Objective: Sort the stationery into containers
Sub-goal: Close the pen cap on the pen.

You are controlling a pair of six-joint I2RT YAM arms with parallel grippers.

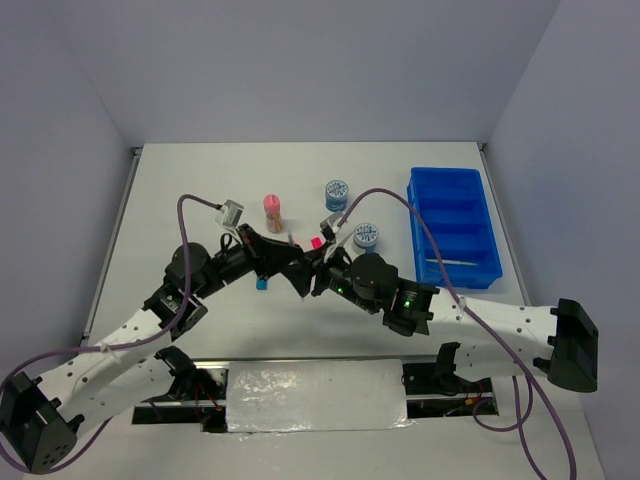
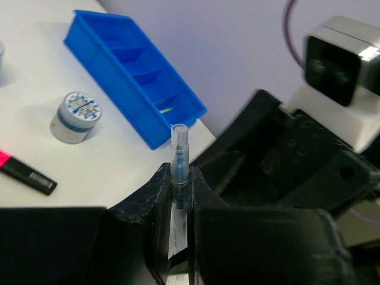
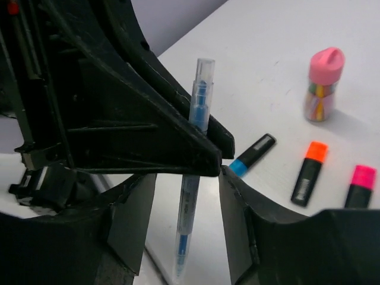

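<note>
A white table fills the middle of the scene, its top matte and evenly lit, with only soft, short shadows. Plain pale lilac-grey walls close it in: a far wall, a left wall and a right wall, meeting at two far corners. A wrinkled pale sheet lies along the near edge.

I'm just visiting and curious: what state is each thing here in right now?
left gripper: shut on clear pen
right gripper: open, jaws flanking that pen
blue tray: holds one pale pen
pink-topped tube: upright, capped
three highlighters: lying loose, capped
two rolls: outside tray
</note>
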